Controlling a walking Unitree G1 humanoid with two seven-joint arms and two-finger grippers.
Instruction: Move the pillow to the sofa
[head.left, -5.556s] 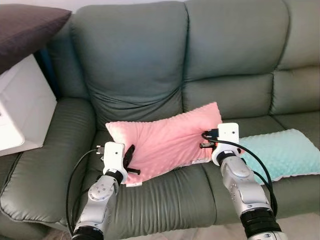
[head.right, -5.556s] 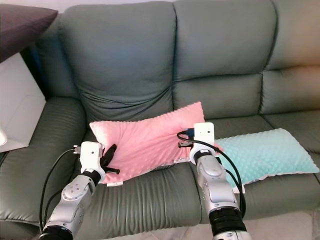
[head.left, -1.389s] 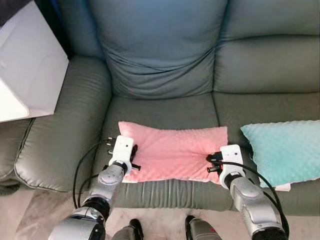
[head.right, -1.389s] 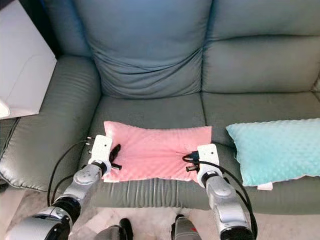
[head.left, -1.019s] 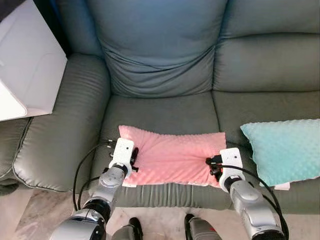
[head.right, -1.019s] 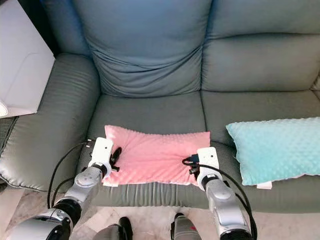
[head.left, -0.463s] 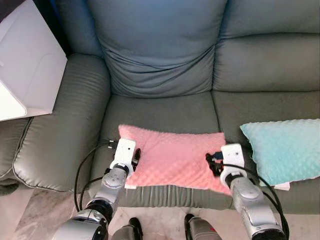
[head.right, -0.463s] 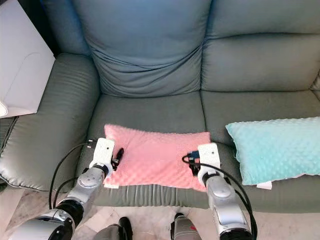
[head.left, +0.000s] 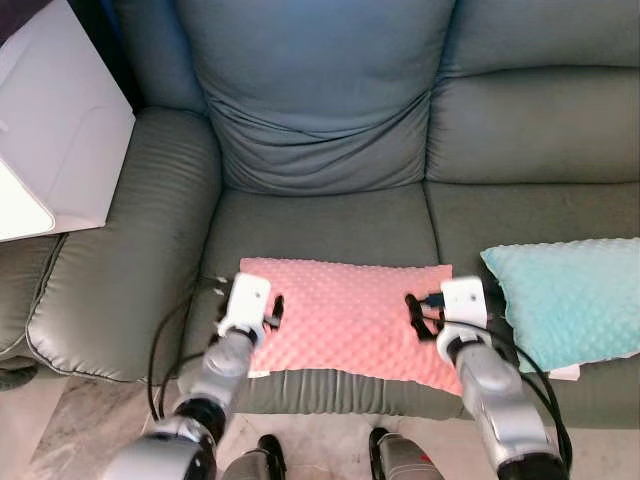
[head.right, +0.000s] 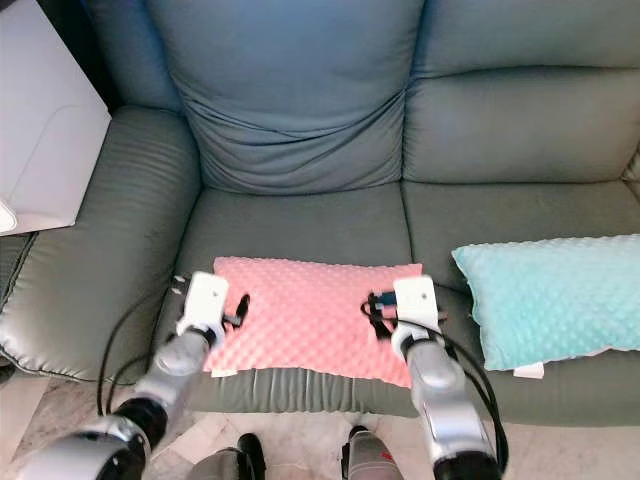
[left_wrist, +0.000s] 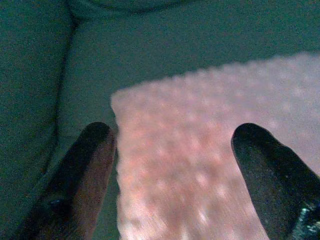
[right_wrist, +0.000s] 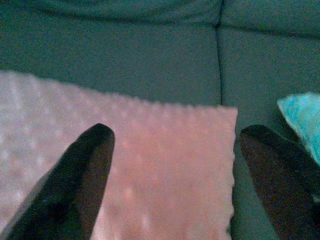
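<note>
A pink dimpled pillow (head.left: 345, 320) lies flat on the left seat cushion of the green sofa (head.left: 320, 215), near its front edge. My left gripper (head.left: 272, 312) hovers over the pillow's left end, open. In the left wrist view its fingers (left_wrist: 90, 165) spread wide above the pillow's corner (left_wrist: 200, 130), with nothing pinched. My right gripper (head.left: 414, 315) is over the pillow's right end, also open. The right wrist view has the pillow's right edge (right_wrist: 160, 165) lying between the spread fingers (right_wrist: 85, 175).
A teal dimpled pillow (head.left: 565, 300) rests on the neighbouring seat, just right of my right arm. A white box (head.left: 55, 130) stands beside the left armrest (head.left: 130, 250). The sofa's backrest (head.left: 320, 90) rises behind the pillow. The floor shows below the sofa's front.
The pink pillow came down from mid-air onto the seat. Within the last second both grippers let go of its ends and opened, and its pinched creases smoothed flat.
</note>
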